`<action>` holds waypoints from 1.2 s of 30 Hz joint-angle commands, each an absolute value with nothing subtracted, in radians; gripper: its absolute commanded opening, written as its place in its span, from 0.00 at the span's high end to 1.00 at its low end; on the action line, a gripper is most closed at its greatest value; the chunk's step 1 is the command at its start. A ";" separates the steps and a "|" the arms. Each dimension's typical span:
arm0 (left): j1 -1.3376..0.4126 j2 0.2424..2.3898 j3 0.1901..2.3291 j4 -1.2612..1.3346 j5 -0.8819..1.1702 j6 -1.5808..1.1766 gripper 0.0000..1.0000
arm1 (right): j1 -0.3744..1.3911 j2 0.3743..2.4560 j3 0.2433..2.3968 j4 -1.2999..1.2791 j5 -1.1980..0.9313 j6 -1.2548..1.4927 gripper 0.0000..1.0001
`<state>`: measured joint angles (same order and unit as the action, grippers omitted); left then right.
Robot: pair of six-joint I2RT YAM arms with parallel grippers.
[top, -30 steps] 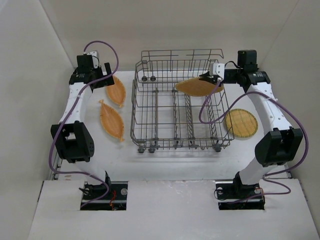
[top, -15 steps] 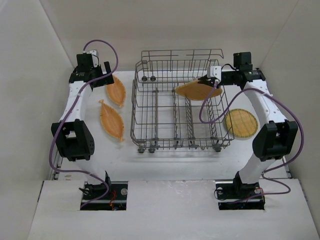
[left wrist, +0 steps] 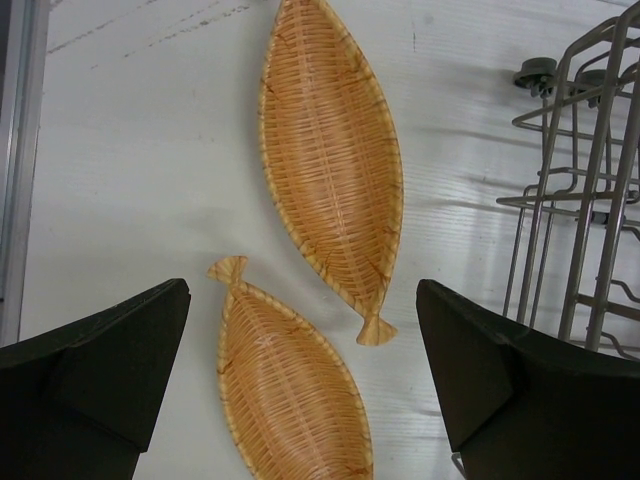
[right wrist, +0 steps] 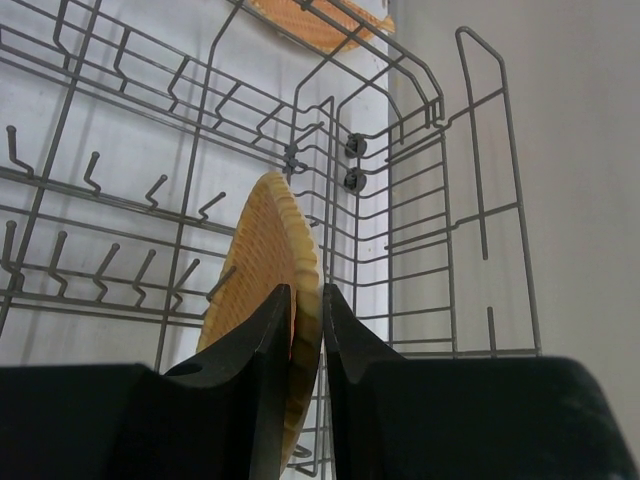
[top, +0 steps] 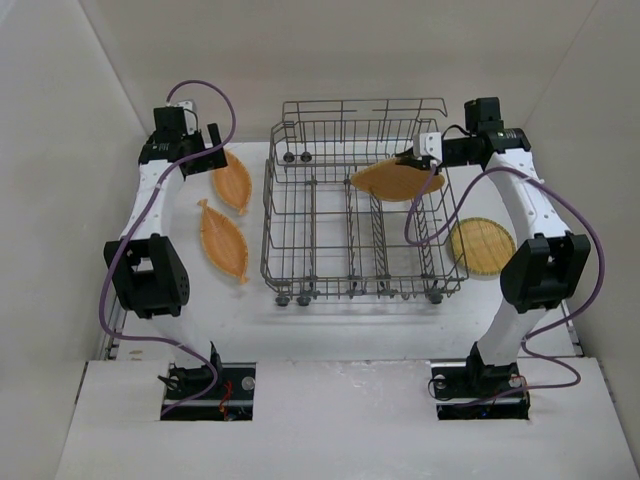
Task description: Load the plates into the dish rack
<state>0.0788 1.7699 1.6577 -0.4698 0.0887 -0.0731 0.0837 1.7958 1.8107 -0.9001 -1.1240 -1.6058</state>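
Note:
My right gripper (top: 418, 160) is shut on the rim of a woven orange plate (top: 395, 180) and holds it on edge over the back right of the grey wire dish rack (top: 267, 215). In the right wrist view the fingertips (right wrist: 308, 300) pinch that plate (right wrist: 262, 250) above the rack's tines (right wrist: 150, 190). My left gripper (top: 205, 150) is open and empty above two fish-shaped woven plates (top: 232, 180) (top: 224, 241) lying left of the rack. They lie between its fingers in the left wrist view (left wrist: 330, 150) (left wrist: 290, 390). A round plate (top: 482, 246) lies right of the rack.
White walls close in the table at the back and both sides. The rack's tall wire side (left wrist: 590, 200) stands just right of my left gripper (left wrist: 305, 370). Purple cables hang from both arms. Another woven plate (right wrist: 320, 25) shows beyond the rack.
My right arm has shifted a little back and left, and the held plate has sunk slightly toward the rack. The left arm has barely moved.

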 commanded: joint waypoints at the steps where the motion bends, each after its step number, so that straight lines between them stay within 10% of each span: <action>1: 0.087 1.764 1.704 -0.468 0.078 -0.081 0.00 | 0.079 1.792 1.870 -0.911 -1.157 -1.739 1.00; 36: 0.088 1.747 1.712 -0.457 0.080 -0.081 0.00 | 0.079 1.664 1.779 -0.742 -1.157 -1.693 1.00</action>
